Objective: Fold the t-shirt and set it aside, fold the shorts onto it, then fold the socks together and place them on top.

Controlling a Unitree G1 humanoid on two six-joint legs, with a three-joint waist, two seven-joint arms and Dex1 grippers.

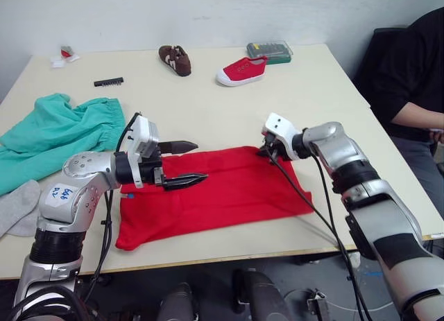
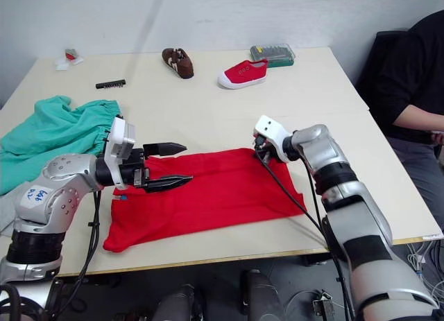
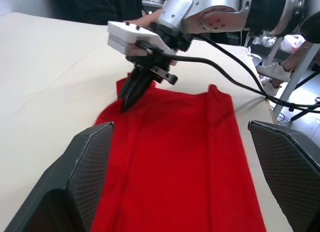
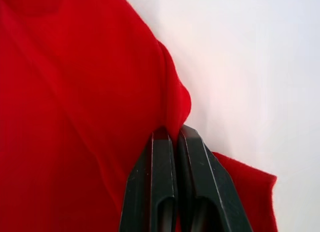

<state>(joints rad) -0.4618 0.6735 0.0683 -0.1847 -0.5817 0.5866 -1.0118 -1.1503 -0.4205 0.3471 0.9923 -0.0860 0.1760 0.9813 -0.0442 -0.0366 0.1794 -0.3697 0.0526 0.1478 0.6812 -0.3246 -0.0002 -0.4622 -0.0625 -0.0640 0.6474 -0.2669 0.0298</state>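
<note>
The red t-shirt [image 1: 222, 193] lies on the table as a long flat band. My left gripper [image 1: 200, 161] hovers open just above its left part, with the cloth seen between its two fingers [image 3: 95, 177] in the left wrist view. At the shirt's far right corner my right gripper [image 1: 266, 152] points down, shut on a pinched ridge of the red cloth [image 4: 172, 111]. The teal shorts [image 1: 59, 134] lie crumpled at the table's left. The grey socks [image 1: 17, 206] sit at the left front edge, partly behind my left arm.
At the back of the table are a brown shoe [image 1: 175, 59], a red canvas shoe [image 1: 241, 70], a green box [image 1: 269, 51] and a black strip [image 1: 109, 81]. A person in black [image 1: 409, 78] sits at the right. The table's front edge [image 1: 229, 255] runs just below the shirt.
</note>
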